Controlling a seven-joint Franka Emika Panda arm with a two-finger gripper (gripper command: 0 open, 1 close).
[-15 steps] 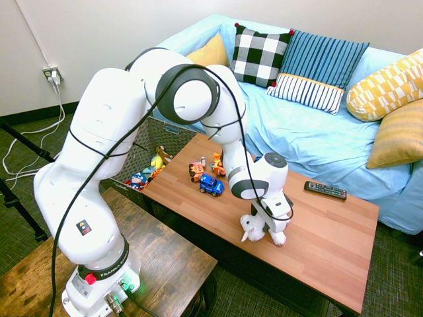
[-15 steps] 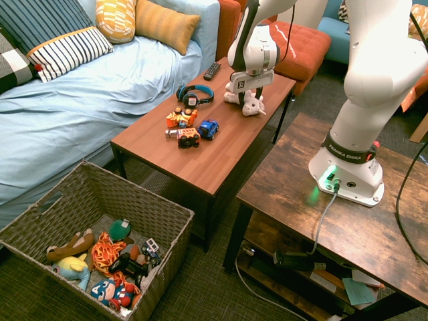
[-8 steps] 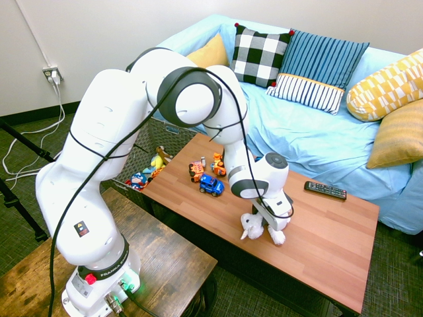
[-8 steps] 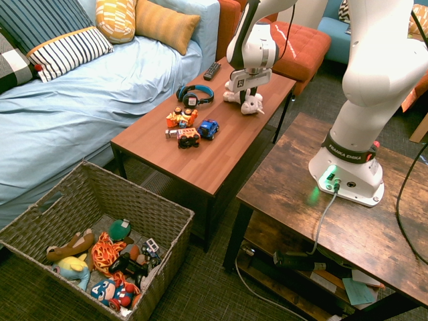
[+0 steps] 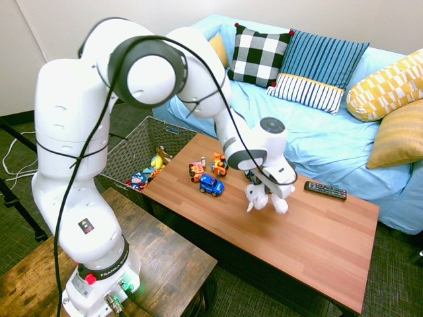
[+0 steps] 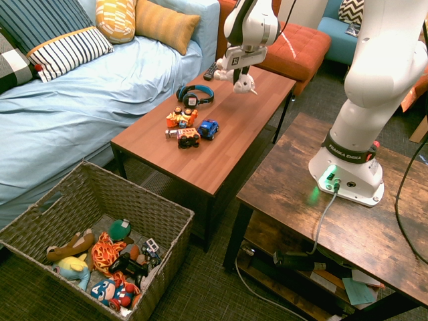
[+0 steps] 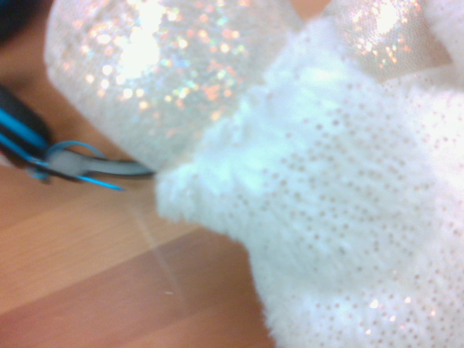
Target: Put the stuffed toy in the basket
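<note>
The stuffed toy [image 5: 263, 197] is a fluffy white plush with sparkly patches. It hangs a little above the wooden coffee table [image 5: 317, 231], limbs dangling, with my gripper [image 5: 272, 186] shut on its top. From the other side the stuffed toy [image 6: 244, 83] dangles under the gripper [image 6: 239, 69] near the table's far end. White fur of the stuffed toy [image 7: 326, 210] fills the wrist view. The basket [image 6: 134, 187], a large woven grey-brown one, stands on the floor beyond the table's other end, holding several toys. In the first exterior view the basket [image 5: 142, 135] is partly behind the arm.
Toy cars [image 6: 190, 127] cluster mid-table, with blue headphones [image 6: 194, 95] beside them and off to one side of the raised toy. A black remote [image 5: 325, 190] lies near the sofa-side edge. The blue sofa [image 5: 317, 132] with cushions runs along the table.
The gripper closed on the white plush where it lay on the table, then lifted it clear of the surface and carried it a little toward the sofa side.
</note>
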